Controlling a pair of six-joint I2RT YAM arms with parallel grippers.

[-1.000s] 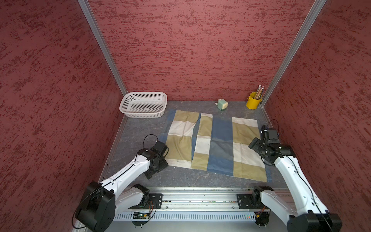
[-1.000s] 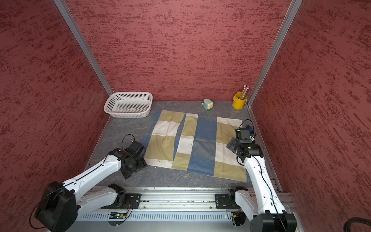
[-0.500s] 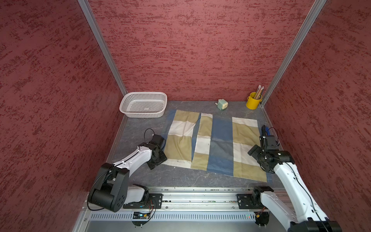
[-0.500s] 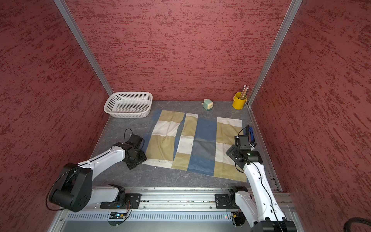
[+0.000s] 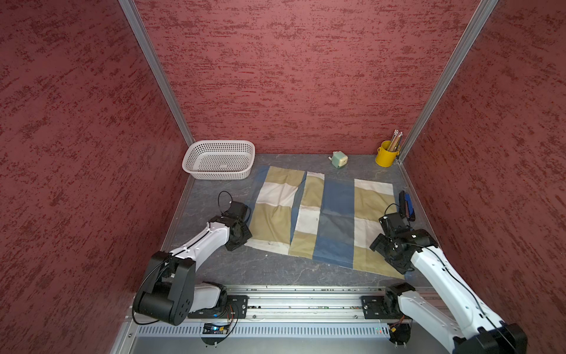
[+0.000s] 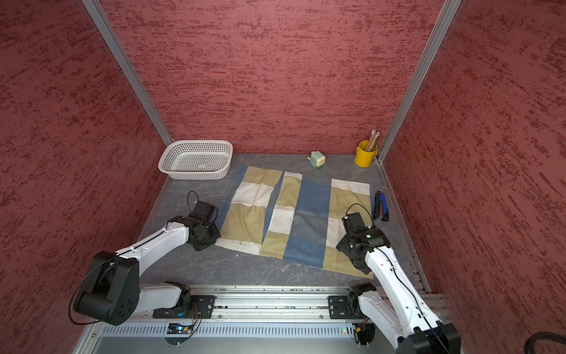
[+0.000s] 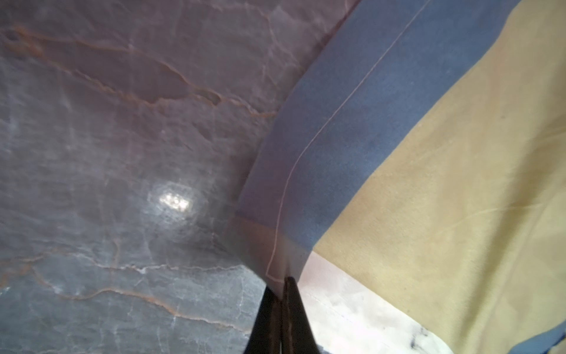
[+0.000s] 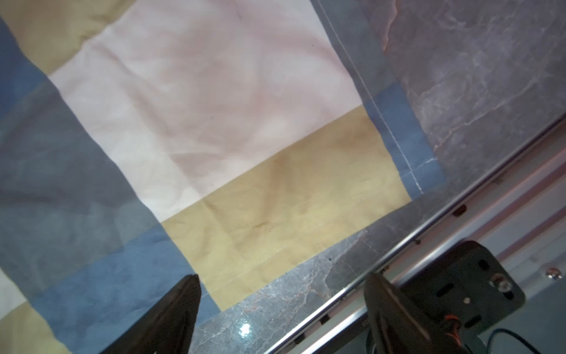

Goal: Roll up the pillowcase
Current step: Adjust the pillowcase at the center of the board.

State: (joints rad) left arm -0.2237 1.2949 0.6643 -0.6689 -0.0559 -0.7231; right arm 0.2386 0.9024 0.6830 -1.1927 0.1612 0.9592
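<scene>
We see the pillowcase (image 5: 321, 214) spread flat in the middle of the grey table (image 5: 199, 205), with 1 long fold running from its far edge to its near edge. Its far left corner is just beside the white basket (image 5: 219, 176). Its right edge runs near the right wall (image 5: 490, 184), and a dark blue object (image 5: 406, 206) lies on the narrow bare strip there. A wider bare strip of table lies between the cloth and the left wall (image 5: 92, 184). In front, a bare band separates the slanted near edge from the metal rail (image 5: 306, 294). The left claw (image 7: 281, 283) is clenched on the near left corner of the pillowcase, at the blue hem, which rises a little from the table. The right claw (image 8: 281, 294) is spread wide above the near right corner and grasps nothing. In the far right corner a yellow cup (image 5: 387, 154) holds several pencils (image 5: 396, 141). A small green sharpener (image 5: 339, 160) stands near the far edge of the cloth.
</scene>
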